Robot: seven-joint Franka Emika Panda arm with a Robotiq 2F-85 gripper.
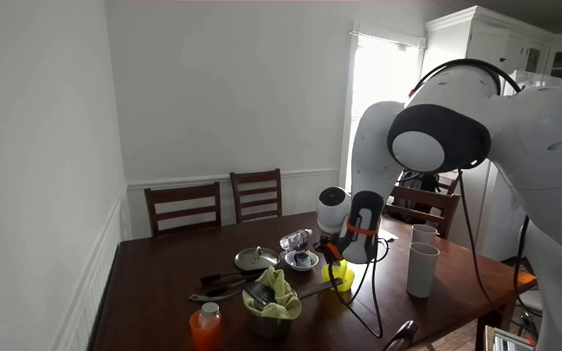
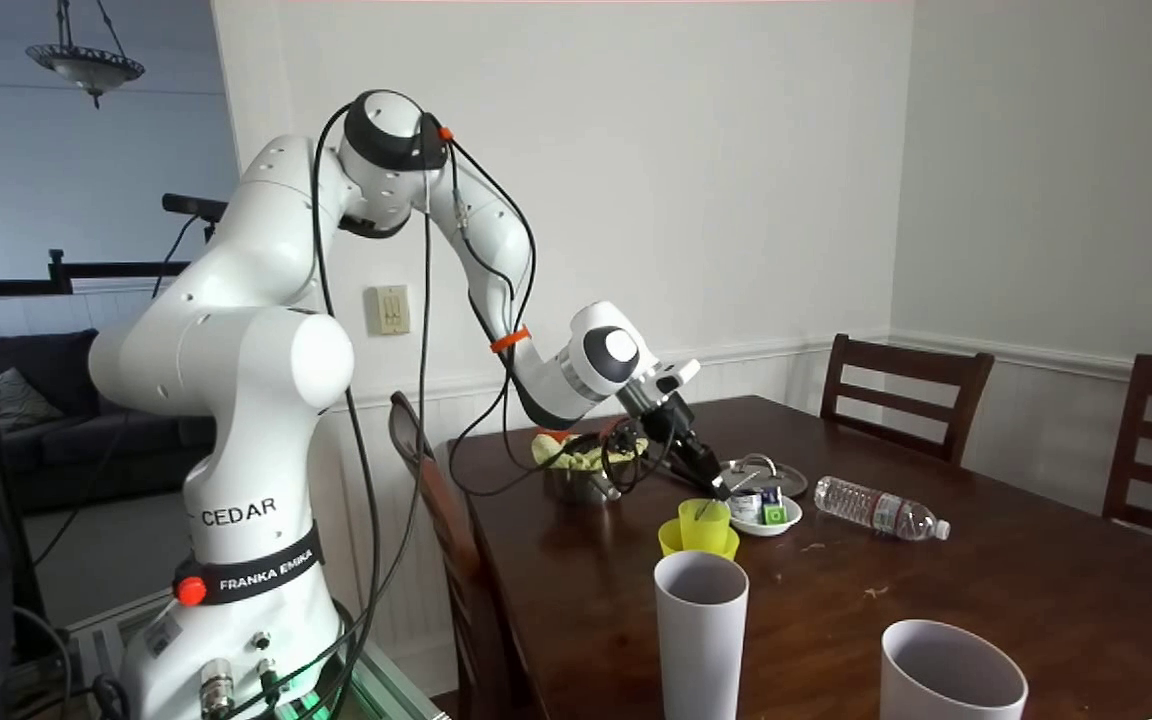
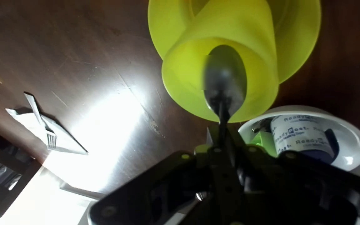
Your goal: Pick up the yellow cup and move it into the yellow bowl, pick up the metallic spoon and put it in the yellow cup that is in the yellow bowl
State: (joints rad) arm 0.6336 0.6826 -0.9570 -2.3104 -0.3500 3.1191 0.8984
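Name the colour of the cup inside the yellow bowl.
Bright yellow; the cup shows best in the wrist view.

Pale wall [image 1: 237, 87], bright window [image 1: 383, 83], dark chairs [image 1: 186, 213]

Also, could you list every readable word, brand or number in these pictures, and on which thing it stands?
"CEDAR": the robot's base
"FRANKA EMIKA": the dark band around that base
"ReadyPost": the tape roll in the white bowl
"Mailing Tape": the same roll
Too small or blurred: the water bottle's label, the mark on the green item, the lettering by the orange strap.
No numbers readable.
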